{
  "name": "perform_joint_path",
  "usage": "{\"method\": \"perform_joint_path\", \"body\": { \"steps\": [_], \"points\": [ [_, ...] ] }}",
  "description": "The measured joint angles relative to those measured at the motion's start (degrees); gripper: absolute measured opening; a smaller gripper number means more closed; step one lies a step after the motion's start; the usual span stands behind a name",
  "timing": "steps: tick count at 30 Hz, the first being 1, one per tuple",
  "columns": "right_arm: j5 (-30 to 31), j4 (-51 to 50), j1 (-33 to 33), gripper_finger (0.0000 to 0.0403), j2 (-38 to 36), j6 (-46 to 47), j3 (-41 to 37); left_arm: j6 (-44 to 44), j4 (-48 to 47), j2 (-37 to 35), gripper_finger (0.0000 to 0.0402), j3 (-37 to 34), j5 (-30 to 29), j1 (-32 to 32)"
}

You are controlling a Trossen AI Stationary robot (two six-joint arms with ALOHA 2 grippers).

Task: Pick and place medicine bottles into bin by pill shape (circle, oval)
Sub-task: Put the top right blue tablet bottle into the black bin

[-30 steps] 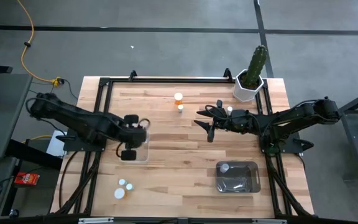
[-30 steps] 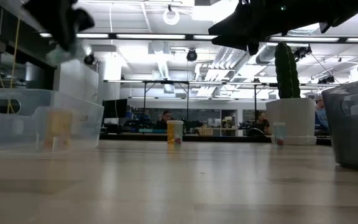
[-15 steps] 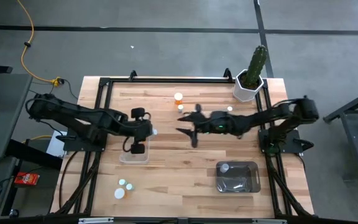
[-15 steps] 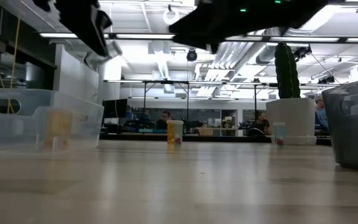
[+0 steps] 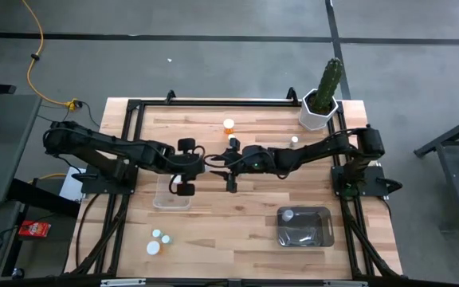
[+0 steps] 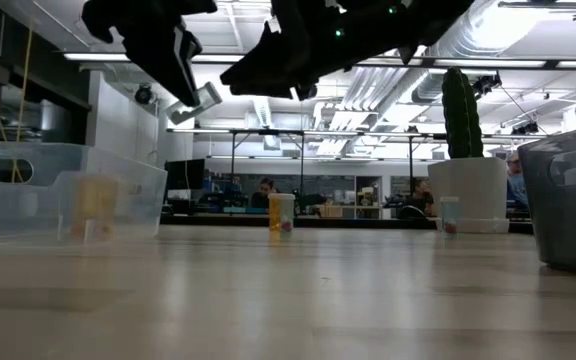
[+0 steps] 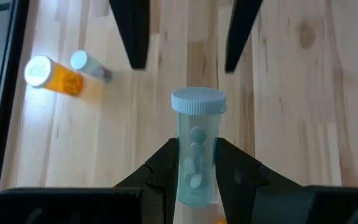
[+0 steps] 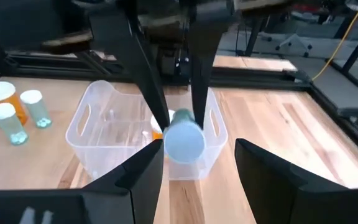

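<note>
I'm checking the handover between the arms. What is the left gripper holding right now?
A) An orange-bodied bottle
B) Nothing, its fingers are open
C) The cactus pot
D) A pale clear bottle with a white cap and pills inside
D: in the left wrist view the left gripper is clamped on the pale clear bottle, pills visible inside, while the right gripper faces it, open.

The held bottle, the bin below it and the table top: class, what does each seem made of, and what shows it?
Held bottle, in the left end effector: likely clear, pale-tinted plastic, since pills show through; matte white cap. Bin: probably glossy transparent plastic, with wood visible through its walls. Table top: pale wood planks, grain and seams visible, smooth finish.
</note>
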Motion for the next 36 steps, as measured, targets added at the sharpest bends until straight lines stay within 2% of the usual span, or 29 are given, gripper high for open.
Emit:
{"method": "perform_joint_path", "body": {
  "steps": [26,30,36],
  "points": [
    [-1.0,1.2,0.4,0.0192,0.3,1.1,-0.1,2.4,5.1,0.3,0.0078,0.0,0.0,0.0],
    [-1.0,0.4,0.4,0.0173,0.3,1.1,-0.1,2.4,5.1,0.3,0.0078,0.0,0.0,0.0],
    [-1.3,0.4,0.4,0.0115,0.3,1.1,-0.1,2.4,5.0,0.3,0.0078,0.0,0.0,0.0]
  ]
}}
